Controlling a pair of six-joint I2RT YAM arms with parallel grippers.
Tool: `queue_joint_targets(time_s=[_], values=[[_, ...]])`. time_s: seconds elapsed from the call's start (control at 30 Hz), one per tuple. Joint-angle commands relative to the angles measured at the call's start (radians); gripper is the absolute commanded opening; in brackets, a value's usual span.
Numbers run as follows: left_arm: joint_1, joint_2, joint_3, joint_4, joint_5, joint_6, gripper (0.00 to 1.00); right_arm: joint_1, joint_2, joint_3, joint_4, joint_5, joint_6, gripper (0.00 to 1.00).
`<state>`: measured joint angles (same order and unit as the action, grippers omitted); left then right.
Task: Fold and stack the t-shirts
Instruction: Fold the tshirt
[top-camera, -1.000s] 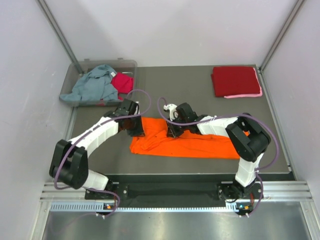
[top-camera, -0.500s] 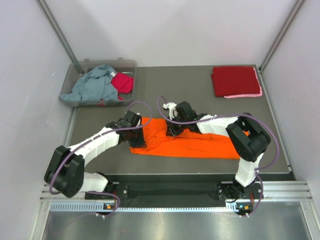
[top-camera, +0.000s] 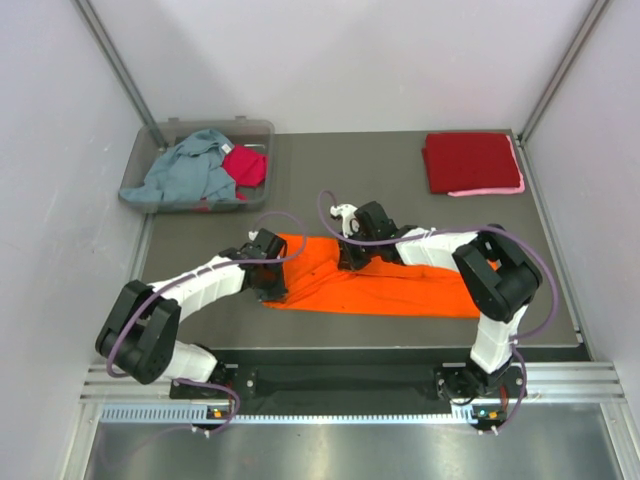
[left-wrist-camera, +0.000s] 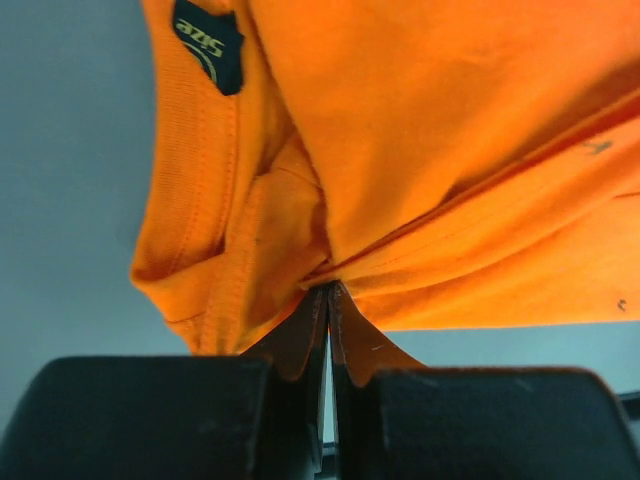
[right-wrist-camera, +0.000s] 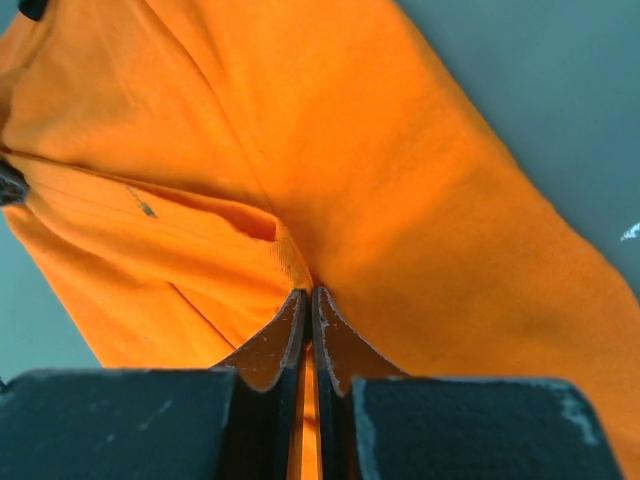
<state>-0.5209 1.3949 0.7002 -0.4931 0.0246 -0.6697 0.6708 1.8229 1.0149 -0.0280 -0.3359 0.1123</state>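
Note:
The bright orange t-shirt (top-camera: 400, 285) lies in a long strip across the middle of the table. My left gripper (top-camera: 272, 287) is at its left end, shut on a bunched fold of orange cloth (left-wrist-camera: 420, 150) near the collar, whose black size label (left-wrist-camera: 210, 45) shows. My right gripper (top-camera: 350, 262) sits midway across the strip's width, left of centre, shut on a hemmed fold of the same shirt (right-wrist-camera: 400, 180). In both wrist views the fingertips (left-wrist-camera: 328, 288) (right-wrist-camera: 308, 293) pinch cloth with almost no gap.
A folded dark red t-shirt (top-camera: 470, 160) lies at the back right on a pink one (top-camera: 495, 190). A clear bin (top-camera: 262, 127) at the back left holds a grey-blue tee (top-camera: 185, 172) and a magenta one (top-camera: 245, 163).
My left gripper has slid nearer, pulling the shirt's left end in and narrowing it. My right gripper has closed on the cloth, hardly shifting.

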Motion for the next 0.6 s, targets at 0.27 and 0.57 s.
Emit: queue_joint_targets(time_s=[0.27, 0.57], values=[[-0.004, -0.066, 0.071, -0.076, -0.052, -0.004, 0.11, -0.019, -0.022, 0.048, -0.026, -0.035, 0.015, 0.22], [0.027, -0.136, 0.225, -0.144, -0.121, 0.042, 0.22, -0.020, -0.129, 0.037, -0.059, 0.067, 0.154, 0.20]])
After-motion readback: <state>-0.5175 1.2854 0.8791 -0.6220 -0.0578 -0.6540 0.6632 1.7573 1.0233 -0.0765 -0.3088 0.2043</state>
